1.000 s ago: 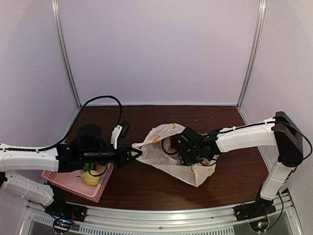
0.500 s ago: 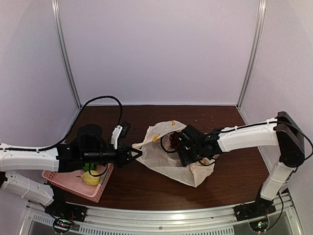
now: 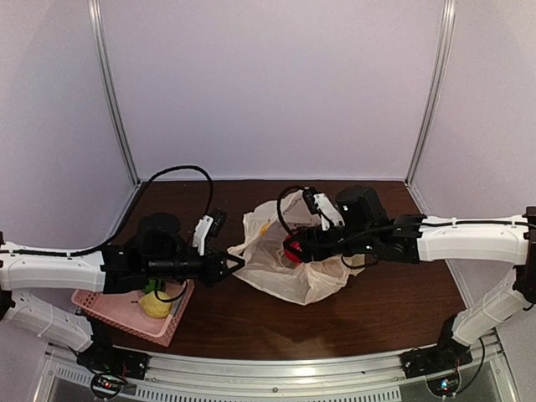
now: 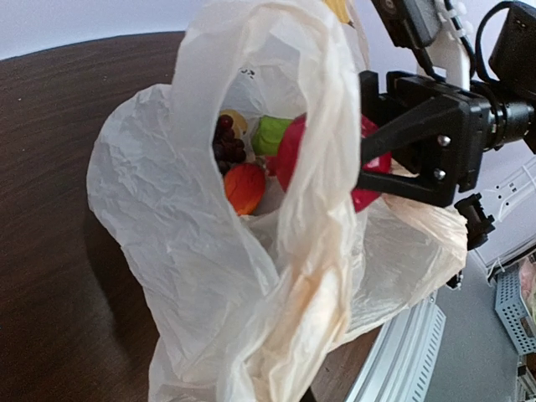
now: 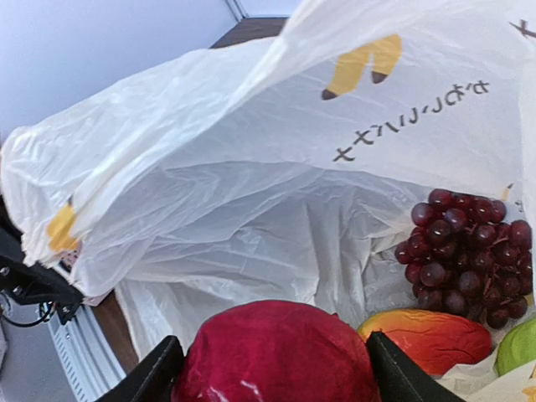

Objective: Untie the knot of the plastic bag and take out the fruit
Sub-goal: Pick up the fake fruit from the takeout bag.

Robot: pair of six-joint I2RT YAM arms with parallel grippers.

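The plastic bag (image 3: 270, 266) lies mid-table with its mouth open; no knot shows. My left gripper (image 3: 228, 265) is shut on the bag's left edge, and in the left wrist view the plastic (image 4: 251, 251) hides its fingers. My right gripper (image 3: 295, 249) is at the bag's mouth, shut on a red apple (image 5: 280, 356) held between its black fingers (image 5: 157, 378). The apple (image 4: 295, 151) hangs just above the rest of the fruit. In the bag lie a dark grape bunch (image 5: 465, 255), an orange-red fruit (image 5: 429, 337) and a green pear (image 5: 519, 347).
A pink perforated basket (image 3: 105, 306) sits at the front left under the left arm. It holds a yellow pear (image 3: 156, 306) and a green fruit (image 3: 151, 287). White walls close the table at the back and both sides, and a metal rail (image 3: 276, 377) runs along the front.
My right gripper closed on the red apple and drew back up, out to the bag's mouth. The bag's mouth rose with it. The left gripper kept its hold.
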